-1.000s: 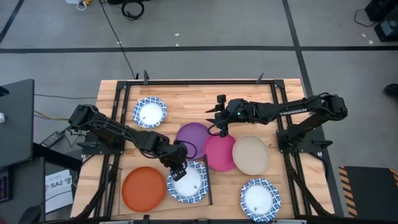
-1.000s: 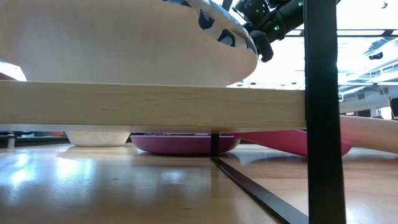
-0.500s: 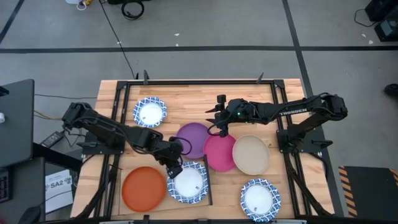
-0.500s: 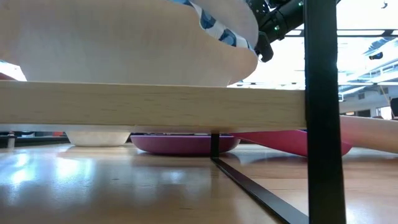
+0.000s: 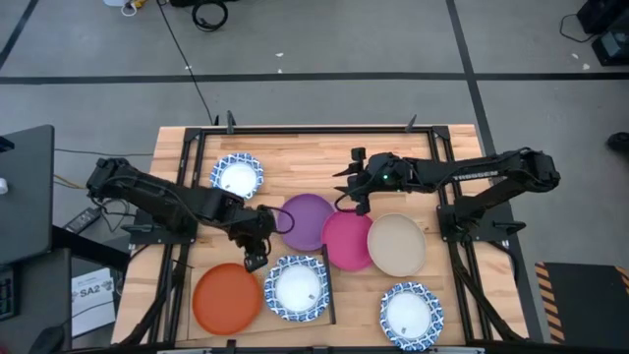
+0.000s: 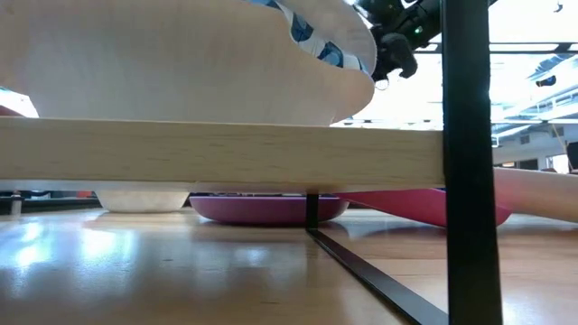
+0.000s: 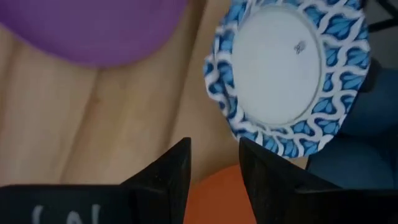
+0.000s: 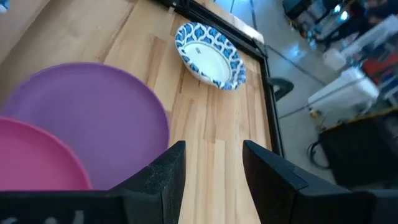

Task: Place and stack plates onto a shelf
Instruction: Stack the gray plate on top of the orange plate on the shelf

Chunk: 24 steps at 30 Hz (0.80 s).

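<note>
Resting flat on the shelf, a blue-rimmed white plate is seen.
Both the left gripper and right gripper are parted, empty.

We see a grey floor crossed by dark lines, with a black cable trailing from twelve o'clock toward the wooden table. At nine o'clock, a dark desk. At table height, bright light floods the room behind.

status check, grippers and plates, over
Left gripper open, empty, between orange plate and blue-rimmed plate. Right gripper open, empty, above magenta plate. Nothing blocking.
</note>
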### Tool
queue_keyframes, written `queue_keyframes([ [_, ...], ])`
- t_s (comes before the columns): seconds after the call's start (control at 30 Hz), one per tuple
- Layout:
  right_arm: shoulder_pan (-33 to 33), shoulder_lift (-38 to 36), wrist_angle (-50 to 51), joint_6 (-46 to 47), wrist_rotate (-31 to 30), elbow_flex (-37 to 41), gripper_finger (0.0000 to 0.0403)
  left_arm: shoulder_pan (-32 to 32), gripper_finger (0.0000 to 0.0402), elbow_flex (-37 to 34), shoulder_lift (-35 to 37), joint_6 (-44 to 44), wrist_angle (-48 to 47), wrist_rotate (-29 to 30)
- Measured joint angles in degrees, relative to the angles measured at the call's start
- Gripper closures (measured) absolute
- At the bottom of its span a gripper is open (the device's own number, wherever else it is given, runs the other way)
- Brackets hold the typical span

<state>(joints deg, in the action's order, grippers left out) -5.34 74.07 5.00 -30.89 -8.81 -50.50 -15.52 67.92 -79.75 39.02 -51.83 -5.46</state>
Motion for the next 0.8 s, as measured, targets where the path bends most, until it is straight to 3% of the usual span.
queue_keyframes([
  [0.33, -1.2, -10.7, 16.2, 17.9, 7.0, 0.0, 0.0238, 6.8, 0.026, 0.0, 1.2, -12.7, -0.9, 0.3],
  [0.8, -1.2, -21.1, 34.7, 31.7, 7.7, 0.0, 0.0238, 16.5, 0.026, 0.0, 1.1, -24.6, 3.1, 0.3],
])
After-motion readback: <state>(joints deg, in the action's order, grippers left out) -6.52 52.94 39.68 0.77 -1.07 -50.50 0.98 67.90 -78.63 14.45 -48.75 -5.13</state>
